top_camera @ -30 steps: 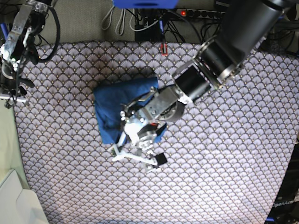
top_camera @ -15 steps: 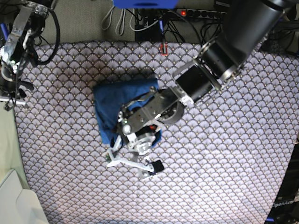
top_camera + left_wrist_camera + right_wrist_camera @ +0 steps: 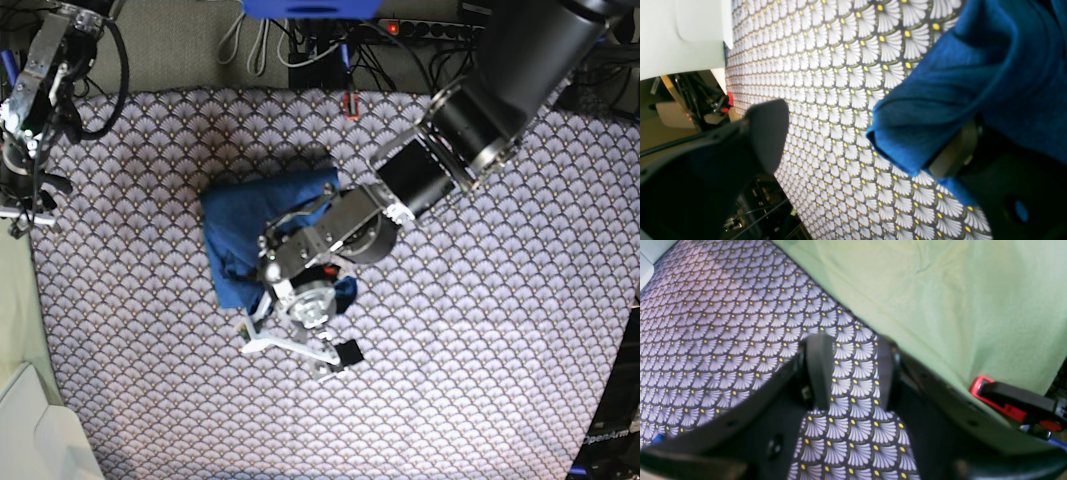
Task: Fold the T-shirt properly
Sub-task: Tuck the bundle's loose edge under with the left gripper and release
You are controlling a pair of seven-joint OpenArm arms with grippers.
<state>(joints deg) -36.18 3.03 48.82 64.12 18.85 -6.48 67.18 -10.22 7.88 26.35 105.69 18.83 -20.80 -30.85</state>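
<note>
The blue T-shirt [image 3: 260, 222] lies folded into a small bundle at the middle of the grey scallop-patterned tablecloth [image 3: 480, 330]. My left gripper [image 3: 300, 345] is at the bundle's near edge, open wide. In the left wrist view [image 3: 860, 140] one finger [image 3: 766, 133] hangs free over the cloth. The other finger [image 3: 957, 153] lies under a loose fold of the T-shirt [image 3: 957, 73]. My right gripper [image 3: 25, 190] is at the table's left edge, far from the shirt. In the right wrist view [image 3: 853, 373] it is open and empty above the tablecloth.
A white bin [image 3: 30, 430] stands at the near left corner and shows in the left wrist view [image 3: 683, 33]. Green cloth [image 3: 940, 290] and a red-black clamp [image 3: 1007, 403] lie at the left table edge. Cables and a power strip [image 3: 430, 28] run along the back.
My left gripper swung slightly down-left along the shirt's near edge, then back right, turning a little. The shirt's near corner bulges a bit more. The right arm has not moved.
</note>
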